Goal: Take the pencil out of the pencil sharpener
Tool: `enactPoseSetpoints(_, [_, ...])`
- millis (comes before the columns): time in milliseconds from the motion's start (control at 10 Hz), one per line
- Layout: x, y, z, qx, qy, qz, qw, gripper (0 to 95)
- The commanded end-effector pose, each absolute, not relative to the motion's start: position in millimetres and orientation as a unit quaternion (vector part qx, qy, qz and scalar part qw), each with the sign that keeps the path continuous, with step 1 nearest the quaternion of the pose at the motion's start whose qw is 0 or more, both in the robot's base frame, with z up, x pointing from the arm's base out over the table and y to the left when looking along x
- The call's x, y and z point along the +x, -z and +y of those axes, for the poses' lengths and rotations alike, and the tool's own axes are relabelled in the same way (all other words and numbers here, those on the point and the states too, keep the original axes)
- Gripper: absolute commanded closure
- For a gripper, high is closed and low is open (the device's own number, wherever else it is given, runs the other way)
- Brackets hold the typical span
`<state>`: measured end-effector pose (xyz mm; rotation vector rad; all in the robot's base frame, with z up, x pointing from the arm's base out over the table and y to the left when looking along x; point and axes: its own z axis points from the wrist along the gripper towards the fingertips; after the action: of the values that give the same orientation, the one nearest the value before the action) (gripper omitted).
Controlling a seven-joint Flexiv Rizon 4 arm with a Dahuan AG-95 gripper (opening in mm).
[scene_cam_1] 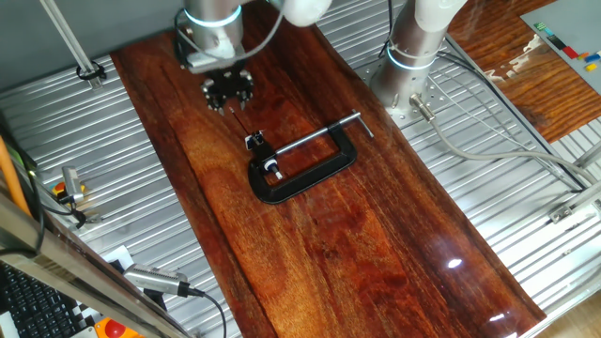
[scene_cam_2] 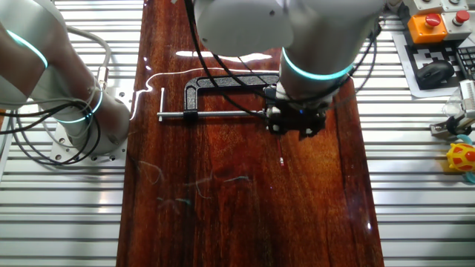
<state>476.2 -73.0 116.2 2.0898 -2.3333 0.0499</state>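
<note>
The pencil sharpener (scene_cam_1: 254, 141) is a tiny silvery-white and black block lying on the dark wooden board (scene_cam_1: 376, 244), just left of the clamp's jaw. The pencil (scene_cam_1: 242, 122) is a thin dark stick that runs from the sharpener up and to the left, toward my gripper. My gripper (scene_cam_1: 229, 94) hangs over the pencil's far end, its black fingers apart, with nothing seen held between them. In the other fixed view my gripper (scene_cam_2: 297, 124) and wrist cover part of the pencil and the sharpener.
A large black C-shaped clamp (scene_cam_1: 302, 174) with a long silver screw rod (scene_cam_1: 319, 136) lies right of the sharpener; it also shows in the other fixed view (scene_cam_2: 223, 83). The arm's base (scene_cam_1: 413, 56) stands at the board's far right edge. Ribbed metal table surrounds the board.
</note>
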Motion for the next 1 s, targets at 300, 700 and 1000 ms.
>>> enactPoseSetpoints(300, [476.1,-114.5,-73.1,0.681,-0.021,-0.732,0.008,57.0])
enactPoseSetpoints(700, [477.3,-107.0,-73.5,0.66,-0.023,-0.751,0.007,57.0])
enactPoseSetpoints(1000, [477.3,-107.0,-73.5,0.655,-0.014,-0.755,0.01,57.0])
